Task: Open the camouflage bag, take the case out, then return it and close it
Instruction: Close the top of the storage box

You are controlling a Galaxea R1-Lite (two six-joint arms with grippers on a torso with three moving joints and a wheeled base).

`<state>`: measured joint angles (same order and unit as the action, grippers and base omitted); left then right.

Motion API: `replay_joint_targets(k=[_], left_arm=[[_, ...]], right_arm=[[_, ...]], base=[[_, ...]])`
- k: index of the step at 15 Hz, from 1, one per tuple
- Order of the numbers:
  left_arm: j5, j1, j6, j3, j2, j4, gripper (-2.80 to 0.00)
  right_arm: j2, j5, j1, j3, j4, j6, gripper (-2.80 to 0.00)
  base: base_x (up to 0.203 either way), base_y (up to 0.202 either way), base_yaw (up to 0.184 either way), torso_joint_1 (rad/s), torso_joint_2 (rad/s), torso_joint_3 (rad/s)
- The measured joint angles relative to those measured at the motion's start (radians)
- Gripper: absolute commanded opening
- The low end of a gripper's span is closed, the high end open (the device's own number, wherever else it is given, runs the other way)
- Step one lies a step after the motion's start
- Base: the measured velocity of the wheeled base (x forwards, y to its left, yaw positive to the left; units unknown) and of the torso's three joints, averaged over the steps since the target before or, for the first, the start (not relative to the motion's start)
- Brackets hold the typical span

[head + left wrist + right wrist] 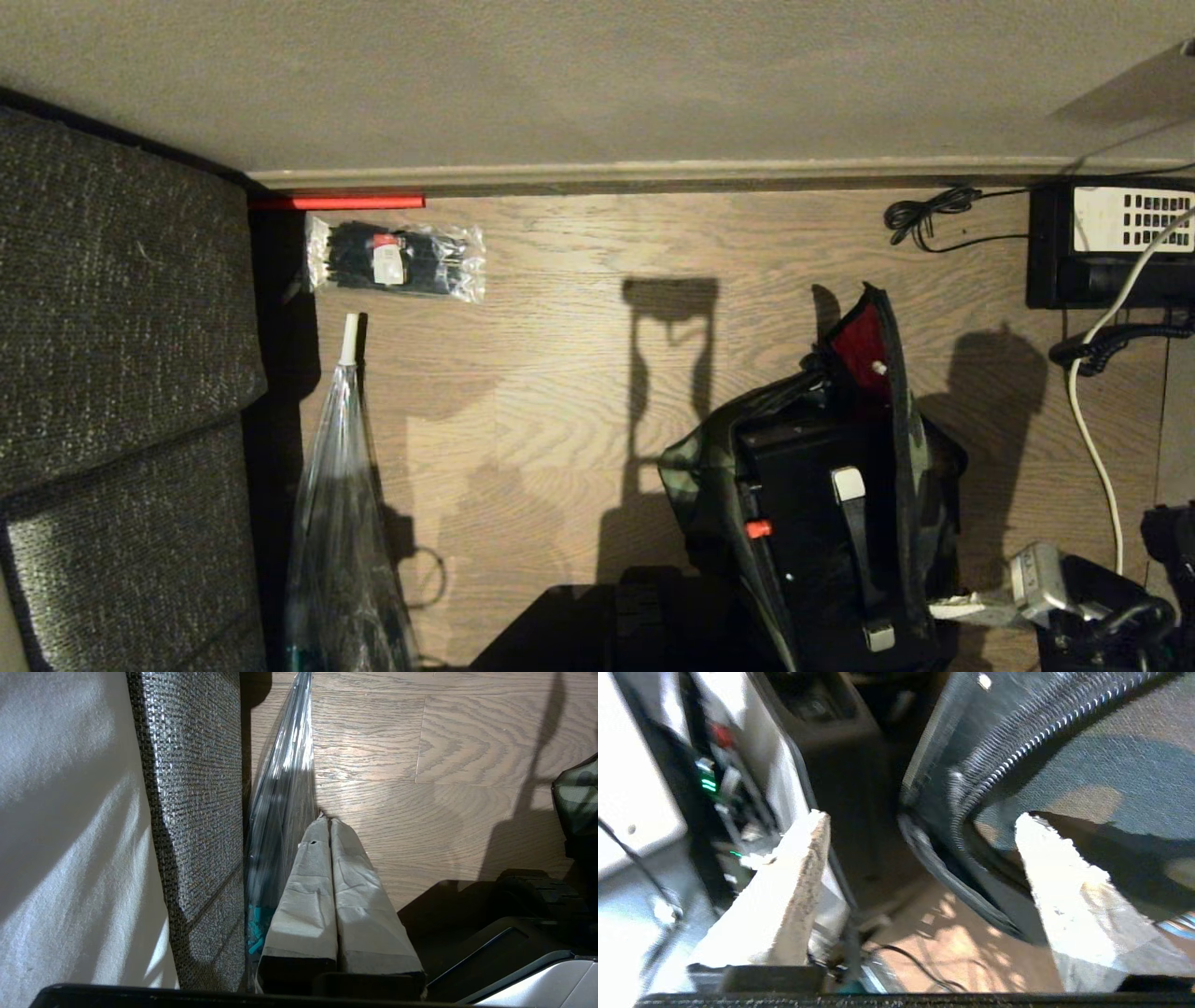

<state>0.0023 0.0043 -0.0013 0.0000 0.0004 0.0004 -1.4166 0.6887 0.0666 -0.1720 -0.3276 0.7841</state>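
Note:
The camouflage bag [705,467] stands on the wood surface at the lower right, its lid [859,347] raised and showing red lining. The black case [794,495] sits inside the open bag, with a small red spot [758,528] at its edge and a black strap with pale buckles across it. My right gripper [945,609] is just beside the bag's right side, open with nothing between its fingers; the right wrist view shows the right gripper [922,816] next to the bag's zipper [1017,751]. My left gripper [329,821] is shut and empty, parked low at the left.
A clear packet of black ties [397,259] lies at the back left. A folded clear plastic umbrella [341,523] lies along a grey woven cushion [121,373]. A black desk phone [1111,243] and a white cable [1092,429] are at the back right.

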Motion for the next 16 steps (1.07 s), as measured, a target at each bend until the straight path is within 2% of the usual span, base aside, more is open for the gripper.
replay_joint_targets(k=[5,8,10,12,13,14,16], left_arm=[[0.000,0.000,0.001,0.000,0.000,0.000,-2.80],[0.000,0.000,0.000,0.000,0.000,0.000,-2.80],[0.000,0.000,0.000,0.000,0.000,0.000,-2.80],[0.000,0.000,0.000,0.000,0.000,0.000,-2.80],[0.000,0.000,0.000,0.000,0.000,0.000,-2.80],[0.000,0.000,0.000,0.000,0.000,0.000,-2.80],[0.000,0.000,0.000,0.000,0.000,0.000,-2.80]], right_arm=[[-0.092,0.002,0.107,-0.134,-0.019,-0.250,0.00],[-0.198,-0.012,0.160,-0.238,-0.132,-0.367,0.00],[-0.267,-0.064,0.190,-0.292,-0.216,-0.449,0.00],[-0.323,-0.149,0.217,-0.313,-0.271,-0.518,0.00],[-0.336,-0.162,0.222,-0.314,-0.282,-0.545,0.00],[-0.339,-0.167,0.223,-0.315,-0.286,-0.581,-2.80],[-0.319,-0.181,0.224,-0.324,-0.287,-0.670,-2.80]], base=[[0.000,0.000,0.000,0.000,0.00,0.000],[0.000,0.000,0.000,0.000,0.00,0.000],[0.000,0.000,0.000,0.000,0.00,0.000],[0.000,0.000,0.000,0.000,0.00,0.000],[0.000,0.000,0.000,0.000,0.00,0.000],[0.000,0.000,0.000,0.000,0.00,0.000],[0.000,0.000,0.000,0.000,0.00,0.000]])
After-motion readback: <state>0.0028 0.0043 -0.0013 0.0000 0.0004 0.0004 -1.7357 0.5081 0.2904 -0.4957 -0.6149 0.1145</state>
